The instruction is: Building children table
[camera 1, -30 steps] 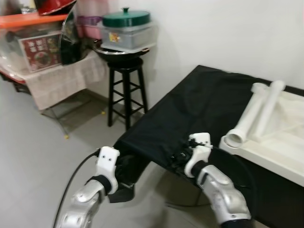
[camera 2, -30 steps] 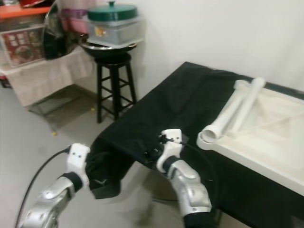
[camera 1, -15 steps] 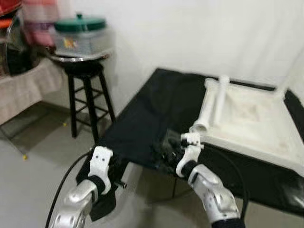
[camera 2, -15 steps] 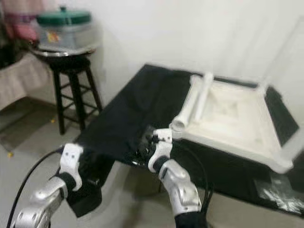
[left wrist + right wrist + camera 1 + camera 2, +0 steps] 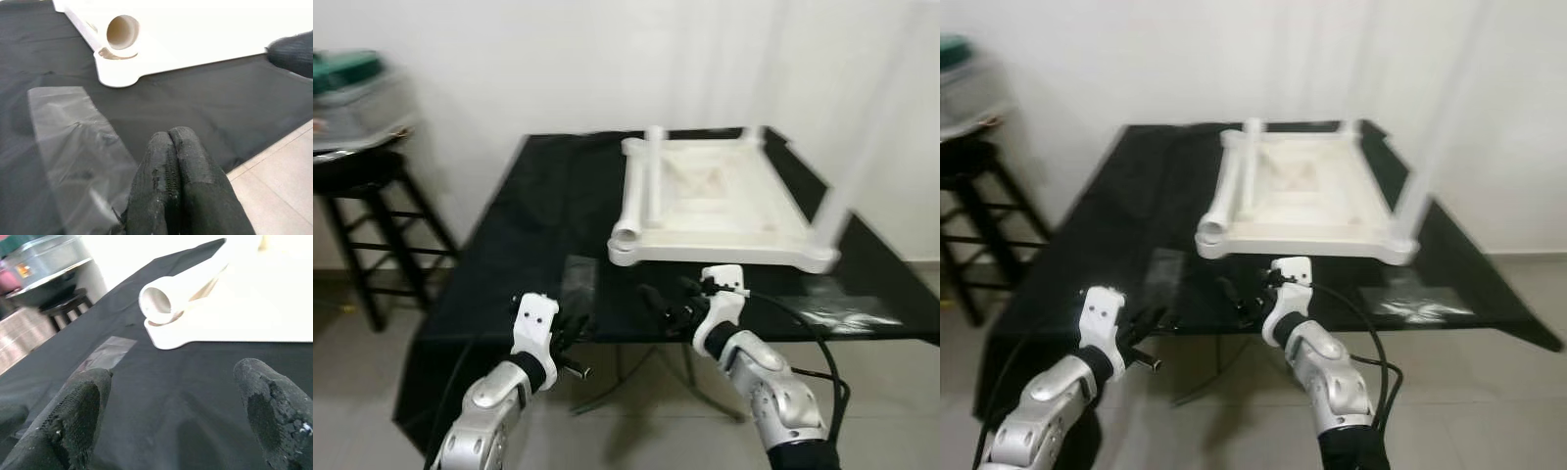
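A white children's table top (image 5: 715, 201) lies upside down on a black-covered table (image 5: 533, 225). A loose white tube leg (image 5: 641, 196) rests along its left side, open end (image 5: 122, 32) facing me. A blurred white leg (image 5: 857, 147) stands up from its near right corner. My left gripper (image 5: 570, 345) is shut with nothing in it, low at the table's front edge, left of the top. My right gripper (image 5: 668, 304) hangs open just before the front edge, below the tube's open end (image 5: 161, 301), its fingers (image 5: 78, 416) wide apart.
A clear plastic bag (image 5: 73, 132) lies on the cloth near the left gripper, and another (image 5: 842, 315) at the front right. A black stool (image 5: 362, 196) carrying a covered container stands at the far left. White wall behind, grey floor below.
The camera has swung right: the table now sits centred and square-on, and the stool has slid to the left edge. Both grippers stay low at the table's front edge.
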Robot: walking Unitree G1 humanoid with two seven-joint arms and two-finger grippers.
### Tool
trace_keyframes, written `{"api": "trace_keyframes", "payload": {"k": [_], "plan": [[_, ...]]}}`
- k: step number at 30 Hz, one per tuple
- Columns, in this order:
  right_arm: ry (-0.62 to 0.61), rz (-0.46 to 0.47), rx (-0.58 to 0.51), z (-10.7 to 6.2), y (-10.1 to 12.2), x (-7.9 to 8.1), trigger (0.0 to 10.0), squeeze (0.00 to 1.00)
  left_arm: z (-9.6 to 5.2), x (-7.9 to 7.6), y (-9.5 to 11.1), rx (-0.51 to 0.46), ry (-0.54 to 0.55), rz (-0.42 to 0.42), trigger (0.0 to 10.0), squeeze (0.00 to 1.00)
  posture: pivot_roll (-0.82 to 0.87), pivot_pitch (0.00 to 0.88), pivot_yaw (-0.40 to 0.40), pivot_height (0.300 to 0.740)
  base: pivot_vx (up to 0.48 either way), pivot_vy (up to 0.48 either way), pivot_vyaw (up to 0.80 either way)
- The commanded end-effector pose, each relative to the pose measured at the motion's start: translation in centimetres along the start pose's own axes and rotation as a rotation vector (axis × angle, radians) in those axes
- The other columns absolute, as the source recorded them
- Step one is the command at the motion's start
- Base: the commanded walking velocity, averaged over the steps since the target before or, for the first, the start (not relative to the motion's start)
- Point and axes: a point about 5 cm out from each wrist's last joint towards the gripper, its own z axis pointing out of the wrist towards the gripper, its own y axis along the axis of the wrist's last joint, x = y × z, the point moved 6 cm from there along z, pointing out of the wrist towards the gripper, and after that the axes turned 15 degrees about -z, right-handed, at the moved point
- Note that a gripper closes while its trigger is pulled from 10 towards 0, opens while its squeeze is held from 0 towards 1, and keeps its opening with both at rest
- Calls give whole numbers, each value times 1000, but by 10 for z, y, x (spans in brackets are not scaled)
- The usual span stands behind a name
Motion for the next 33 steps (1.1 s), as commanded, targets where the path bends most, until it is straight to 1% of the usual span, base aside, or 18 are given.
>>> {"api": "trace_keyframes", "payload": {"k": [1, 2, 4, 9, 11, 12, 15, 17, 18, 20, 21, 22, 24, 26, 29, 31, 33], "plan": [[21, 14, -14, 3, 3, 6, 10000, 0, 0, 8, 2, -12, 31, -6, 10000, 0, -88, 0, 1, 740, 0, 0, 0], [21, 14, -14, 3, 3, 6, 10000, 0, 0, 8, 2, -12, 31, -6, 10000, 0, -88, 0, 1, 740, 0, 0, 0], [22, 14, -22, 2, 4, 6, 10000, 0, 1, 12, 9, -40, 50, -6, 10000, 0, -88, 0, 0, 740, 0, 0, 0], [24, 10, -25, 2, 5, 6, 10000, 0, 2, 12, 13, -59, 54, -8, 10000, 0, -88, 0, 0, 740, 0, 0, 0], [25, 0, -27, 3, 6, 7, 10000, 0, 2, 12, 22, -85, 48, -15, 10000, 0, -90, 0, 2, 740, 0, 0, 0], [25, 0, -27, 3, 6, 7, 10000, 0, 2, 12, 22, -85, 48, -15, 10000, 0, -90, 0, 2, 740, 0, 0, 0], [21, -21, -34, 3, 8, 5, 10000, 0, 2, 12, 45, -142, 35, 18, 10000, 0, -82, 0, -2, 740, 0, 0, 0], [21, -21, -34, 3, 8, 5, 10000, 0, 2, 12, 45, -142, 35, 18, 10000, 0, -82, 0, -2, 740, 0, 0, 0], [16, -27, -39, 3, 9, 4, 10000, 0, 3, 13, 54, -164, 32, 32, 10000, 0, -79, 0, -3, 740, 0, 0, 0], [6, -40, -50, 5, 12, 2, 10000, 0, 5, 6, 78, -228, 4, 40, 10000, 0, -75, 0, -4, 740, 0, 0, 0], [6, -40, -50, 5, 12, 2, 10000, 0, 5, 6, 78, -228, 4, 40, 10000, 0, -75, 0, -4, 740, 0, 0, 0], [-5, -61, -64, 6, 15, 0, 10000, 0, 6, -1, 91, -262, -27, 51, 10000, 0, -76, 0, -3, 740, 0, 0, 0], [-5, -61, -64, 6, 15, 0, 10000, 0, 6, -1, 91, -262, -27, 51, 10000, 0, -76, 0, -3, 740, 0, 0, 0], [-11, -72, -73, 7, 17, -1, 10000, 0, 7, -7, 94, -273, -49, 57, 10000, 0, -77, 0, -2, 740, 0, 0, 0], [-11, -79, -76, 7, 18, -1, 10000, 0, 8, -9, 95, -276, -63, 52, 10000, 0, -79, 0, -3, 740, 0, 0, 0], [-19, -107, -84, 7, 21, -2, 10000, 0, 7, -13, 97, -280, -82, 47, 10000, 0, -78, 0, -6, 740, 0, 0, 0], [-22, -117, -87, 7, 22, -3, 10000, 0, 7, -14, 97, -281, -86, 47, 10000, 0, -78, 0, -6, 740, 0, 0, 0]]}}
